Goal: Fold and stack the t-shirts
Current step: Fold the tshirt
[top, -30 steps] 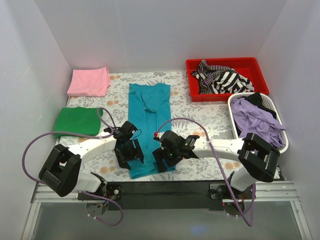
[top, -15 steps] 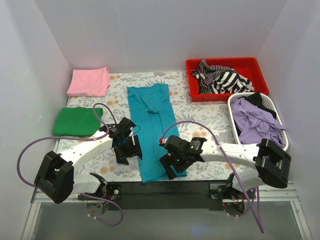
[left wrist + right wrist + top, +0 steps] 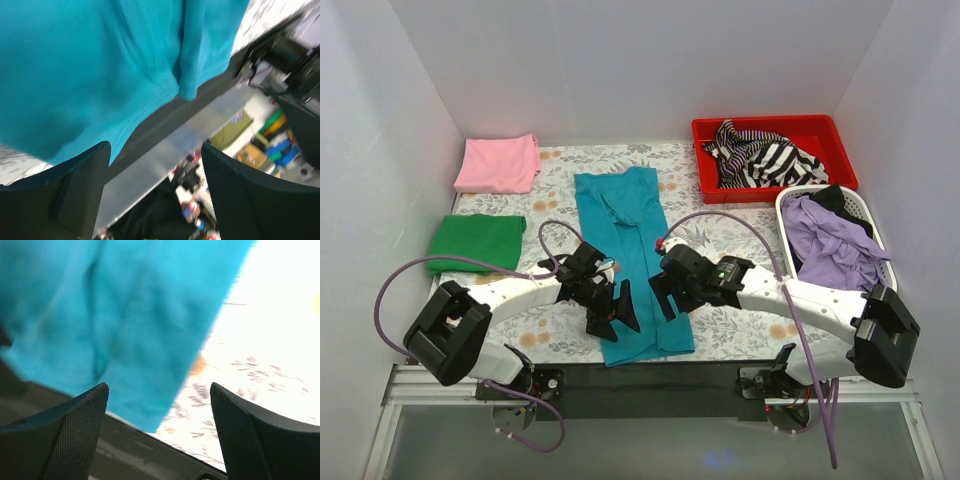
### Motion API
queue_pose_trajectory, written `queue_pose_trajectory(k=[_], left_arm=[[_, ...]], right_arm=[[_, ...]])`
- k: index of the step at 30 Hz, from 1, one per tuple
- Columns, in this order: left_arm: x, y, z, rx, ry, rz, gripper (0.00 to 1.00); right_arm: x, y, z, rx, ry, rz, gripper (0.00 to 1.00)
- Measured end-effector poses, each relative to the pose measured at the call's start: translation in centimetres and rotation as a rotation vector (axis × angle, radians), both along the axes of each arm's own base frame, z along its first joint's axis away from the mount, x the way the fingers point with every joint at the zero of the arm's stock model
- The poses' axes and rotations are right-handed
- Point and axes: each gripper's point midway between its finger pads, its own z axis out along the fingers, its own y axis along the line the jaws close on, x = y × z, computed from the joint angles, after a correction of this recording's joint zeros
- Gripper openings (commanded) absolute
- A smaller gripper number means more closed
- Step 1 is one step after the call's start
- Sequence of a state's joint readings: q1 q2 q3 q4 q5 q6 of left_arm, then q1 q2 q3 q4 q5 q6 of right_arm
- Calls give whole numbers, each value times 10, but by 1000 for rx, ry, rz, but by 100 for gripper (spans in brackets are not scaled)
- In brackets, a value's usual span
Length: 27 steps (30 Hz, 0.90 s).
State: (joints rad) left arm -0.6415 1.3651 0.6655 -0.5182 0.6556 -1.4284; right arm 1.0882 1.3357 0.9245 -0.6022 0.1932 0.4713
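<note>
Teal t-shirt [image 3: 623, 225] lies flat on the table [image 3: 730, 245] as a long narrow strip. Its long axis runs far to near, and the near hem reaches the table's front edge, slanting a little right. Left gripper [image 3: 612, 312] is over the strip's left edge close to the hem. Right gripper [image 3: 668, 293] is at the right edge, slightly farther up. Both are about equally near the cloth. Both have fingers spread wide with nothing pinched, and the wrist views show teal cloth and some of the patterned table top below. Pink t-shirt [image 3: 498, 163] and green t-shirt [image 3: 477, 242] sit folded well off to the left. Likely next: each gripper takes its own hem corner and folds lengthwise toward the collar.
</note>
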Motion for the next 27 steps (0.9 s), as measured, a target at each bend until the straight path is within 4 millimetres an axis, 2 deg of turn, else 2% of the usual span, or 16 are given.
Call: queue_pose_trajectory(k=[4, 8, 12, 15, 20, 27], left_arm=[[-23, -6, -5, -28, 50, -66, 72], [-31, -7, -7, -35, 64, -86, 72], [-34, -4, -13, 0, 59, -90, 72], [-36, -2, -18, 29, 53, -86, 72], [-41, 2, -31, 81, 80, -80, 71], [-45, -1, -32, 79, 107, -84, 71]], right_arm=[[27, -28, 3, -3, -40, -119, 88], [29, -43, -4, -8, -27, -159, 87], [11, -37, -21, 27, 55, -109, 87], [-1, -27, -26, 97, 105, -67, 87], [-14, -1, -20, 260, 149, 15, 87], [-35, 21, -18, 375, 233, 103, 87]])
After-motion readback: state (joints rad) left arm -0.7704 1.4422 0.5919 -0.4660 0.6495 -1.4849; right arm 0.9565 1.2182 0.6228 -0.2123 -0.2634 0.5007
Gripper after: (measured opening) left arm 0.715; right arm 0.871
